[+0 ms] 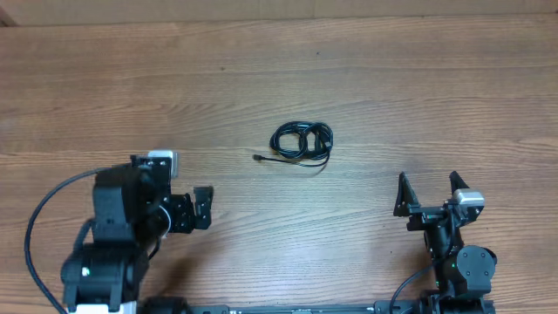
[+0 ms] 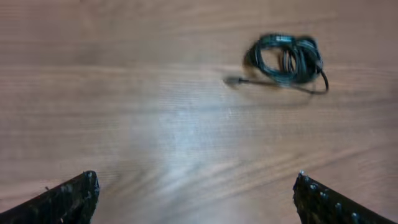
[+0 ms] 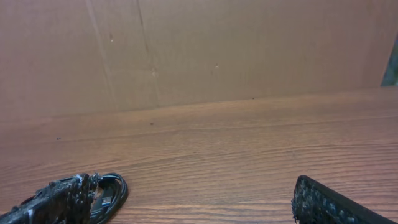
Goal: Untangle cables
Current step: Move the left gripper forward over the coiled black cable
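The cables (image 1: 302, 142) lie as one small black coiled bundle in the middle of the wooden table, with one plug end sticking out to the left (image 1: 259, 158). In the left wrist view the bundle (image 2: 287, 57) lies ahead and to the right, well apart from the fingers. In the right wrist view only part of a loop (image 3: 112, 191) shows, beside the left finger. My left gripper (image 1: 205, 210) (image 2: 196, 199) is open and empty, left of and nearer than the bundle. My right gripper (image 1: 428, 194) (image 3: 193, 205) is open and empty, to the bundle's right.
The wooden table (image 1: 418, 87) stretches all round the bundle. A brown cardboard wall (image 3: 205, 50) stands at the table's far edge. Thick black arm wires (image 1: 39, 218) curve at the left arm's base.
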Motion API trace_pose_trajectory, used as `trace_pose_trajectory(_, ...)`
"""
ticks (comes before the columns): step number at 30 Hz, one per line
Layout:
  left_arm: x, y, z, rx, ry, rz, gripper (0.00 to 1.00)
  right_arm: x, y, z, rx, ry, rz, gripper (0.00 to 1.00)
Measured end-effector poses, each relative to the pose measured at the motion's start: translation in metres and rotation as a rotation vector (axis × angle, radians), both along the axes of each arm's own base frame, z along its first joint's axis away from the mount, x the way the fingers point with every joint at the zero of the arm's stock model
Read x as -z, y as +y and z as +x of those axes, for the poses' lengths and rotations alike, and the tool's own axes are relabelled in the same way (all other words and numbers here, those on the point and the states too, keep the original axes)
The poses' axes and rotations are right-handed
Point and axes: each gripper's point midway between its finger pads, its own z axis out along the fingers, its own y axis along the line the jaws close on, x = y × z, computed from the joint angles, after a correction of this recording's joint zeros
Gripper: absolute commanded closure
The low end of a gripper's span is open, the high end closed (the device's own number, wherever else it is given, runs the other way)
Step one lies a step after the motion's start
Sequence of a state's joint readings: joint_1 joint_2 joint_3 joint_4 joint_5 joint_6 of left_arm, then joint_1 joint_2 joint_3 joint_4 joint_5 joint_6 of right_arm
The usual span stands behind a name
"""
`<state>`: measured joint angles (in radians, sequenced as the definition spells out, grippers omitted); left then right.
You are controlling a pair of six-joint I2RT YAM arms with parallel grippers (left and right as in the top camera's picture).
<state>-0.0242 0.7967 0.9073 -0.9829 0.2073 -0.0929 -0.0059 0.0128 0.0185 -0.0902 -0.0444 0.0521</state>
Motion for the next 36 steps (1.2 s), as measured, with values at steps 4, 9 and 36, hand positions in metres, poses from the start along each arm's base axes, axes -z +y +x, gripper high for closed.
trace_pose_trajectory(4, -0.012, -0.004, -0.001, 0.029, 0.065, -0.003, 0.01, 0.000, 0.000, 0.000, 0.000, 0.000, 0.000, 0.00)
trace_pose_trajectory(9, -0.029, -0.012, 0.004, 0.110, 0.088, -0.006, 0.00, 0.000, 0.000, 0.000, 0.000, -0.001, 0.000, 0.00)
trace_pose_trajectory(36, 0.023, -0.103, 0.088, 0.453, 0.235, -0.013, 0.00, 0.000, 0.000, 0.000, 0.001, -0.001, 0.000, 0.00)
